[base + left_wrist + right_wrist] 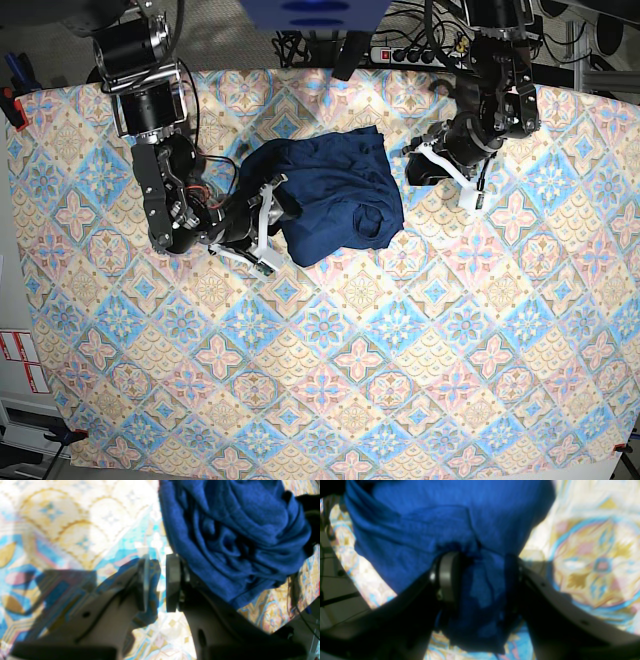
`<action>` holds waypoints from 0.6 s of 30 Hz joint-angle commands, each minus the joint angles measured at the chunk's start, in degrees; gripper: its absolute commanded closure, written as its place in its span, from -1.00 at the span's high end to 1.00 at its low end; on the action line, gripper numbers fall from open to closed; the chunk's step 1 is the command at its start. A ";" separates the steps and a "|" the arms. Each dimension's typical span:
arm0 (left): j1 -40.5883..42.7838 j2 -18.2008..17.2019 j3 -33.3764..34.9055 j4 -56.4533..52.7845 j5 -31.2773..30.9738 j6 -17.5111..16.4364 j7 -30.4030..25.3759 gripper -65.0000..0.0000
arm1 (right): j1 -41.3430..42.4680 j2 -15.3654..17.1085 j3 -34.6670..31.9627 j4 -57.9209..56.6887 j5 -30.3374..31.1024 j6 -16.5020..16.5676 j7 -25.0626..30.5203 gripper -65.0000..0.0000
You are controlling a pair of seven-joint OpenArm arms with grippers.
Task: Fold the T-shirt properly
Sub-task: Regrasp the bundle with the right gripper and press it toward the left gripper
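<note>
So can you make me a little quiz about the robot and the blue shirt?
1. True or false: the shirt lies flat and spread out on the patterned cloth.
2. Which end effector grips shirt fabric? A) the left end effector B) the right end effector C) both
3. Fill in: between the left end effector's pads there is ____.

Key:
1. False. It is bunched in a crumpled heap.
2. B. Fabric sits between its pads.
3. Nothing. The gap shows only the patterned cloth; the shirt lies beside it.
</note>
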 commanded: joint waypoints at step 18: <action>-0.46 -0.40 -0.17 0.77 -1.02 -0.53 -0.88 -0.66 | 0.99 0.30 -3.73 1.43 2.53 0.17 0.21 -0.83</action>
